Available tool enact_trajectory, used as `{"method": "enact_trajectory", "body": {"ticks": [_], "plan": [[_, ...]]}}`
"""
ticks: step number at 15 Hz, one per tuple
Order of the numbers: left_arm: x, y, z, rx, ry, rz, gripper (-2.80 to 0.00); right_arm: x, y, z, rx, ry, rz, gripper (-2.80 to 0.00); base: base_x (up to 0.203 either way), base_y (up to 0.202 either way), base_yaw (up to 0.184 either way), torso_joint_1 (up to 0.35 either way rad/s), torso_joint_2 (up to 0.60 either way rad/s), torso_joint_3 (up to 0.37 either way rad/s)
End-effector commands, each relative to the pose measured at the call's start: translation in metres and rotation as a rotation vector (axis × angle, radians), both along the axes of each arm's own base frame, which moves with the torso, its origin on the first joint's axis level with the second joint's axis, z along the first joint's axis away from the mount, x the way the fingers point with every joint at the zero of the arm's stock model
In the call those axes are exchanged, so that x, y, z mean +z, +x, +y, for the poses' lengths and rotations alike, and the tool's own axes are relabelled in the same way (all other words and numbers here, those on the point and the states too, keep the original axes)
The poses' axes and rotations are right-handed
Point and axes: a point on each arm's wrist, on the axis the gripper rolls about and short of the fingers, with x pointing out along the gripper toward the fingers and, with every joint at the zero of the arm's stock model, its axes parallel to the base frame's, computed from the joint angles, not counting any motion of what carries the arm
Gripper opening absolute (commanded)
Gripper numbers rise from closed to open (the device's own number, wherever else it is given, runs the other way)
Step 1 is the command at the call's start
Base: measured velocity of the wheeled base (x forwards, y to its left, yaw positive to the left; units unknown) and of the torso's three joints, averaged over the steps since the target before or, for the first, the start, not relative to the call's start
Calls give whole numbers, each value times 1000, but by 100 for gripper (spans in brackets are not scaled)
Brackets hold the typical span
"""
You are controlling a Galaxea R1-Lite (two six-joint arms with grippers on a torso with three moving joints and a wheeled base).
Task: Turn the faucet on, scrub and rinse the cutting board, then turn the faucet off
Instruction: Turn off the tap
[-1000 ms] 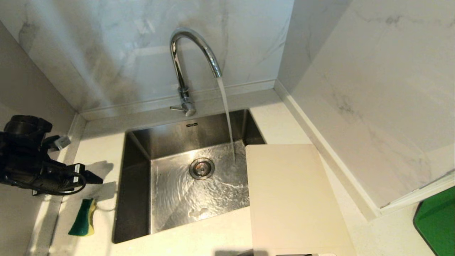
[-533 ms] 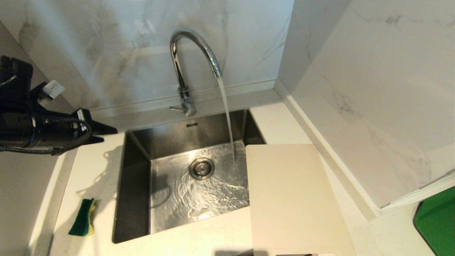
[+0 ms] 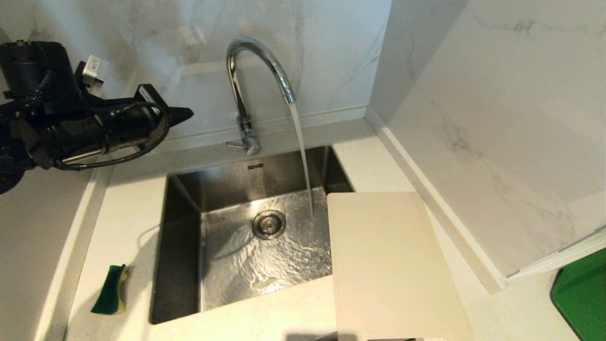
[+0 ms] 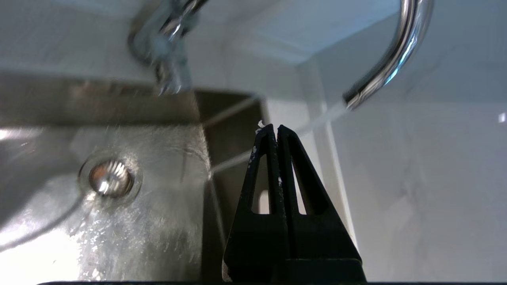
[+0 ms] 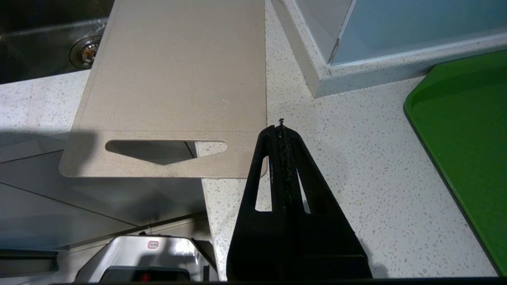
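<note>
Tap [image 3: 258, 71] running, final shut-off pending. Left pincer [image 3: 187, 113] pressed together, empty, lever [image 3: 235, 144] ahead, below (board [image 3: 388, 260] far right); next: nudge lever.

Chrome faucet [image 3: 258, 71], beige cutting board [image 3: 388, 265], green-and-yellow sponge [image 3: 110, 297] at eight o'clock, white speckled counter [image 3: 128, 208], grey-veined marble wall [image 3: 497, 94], green tray [image 3: 584, 298].

The pale speckled stone worktop [image 3: 128, 208] holds a sunken stainless steel sink [image 3: 182, 265]. A small green-and-yellow sponge [image 3: 110, 297] lies left of the basin. The large flat beige plastic cutting board [image 3: 393, 265] lies on the right, its edge overhanging the basin. A green tray [image 3: 582, 298] sits far right.
</note>
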Motion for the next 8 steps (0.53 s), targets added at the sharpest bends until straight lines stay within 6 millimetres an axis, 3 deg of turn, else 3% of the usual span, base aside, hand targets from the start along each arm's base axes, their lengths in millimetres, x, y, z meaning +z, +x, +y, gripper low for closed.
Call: {"method": "enact_trajectory", "body": {"ticks": [1,4,8], "plan": [[-13,23,-9,-4,-30,-78,-280,0,0,0,1,0,1,-280,0,0,0,0,0,0],[-27,40,-24,-34,-57,-166,-280,0,0,0,1,-2,-1,-280,0,0,0,0,0,0],[-57,47,-46,-144,-43,-178,-280,0,0,0,1,-2,-1,-280,0,0,0,0,0,0]]}}
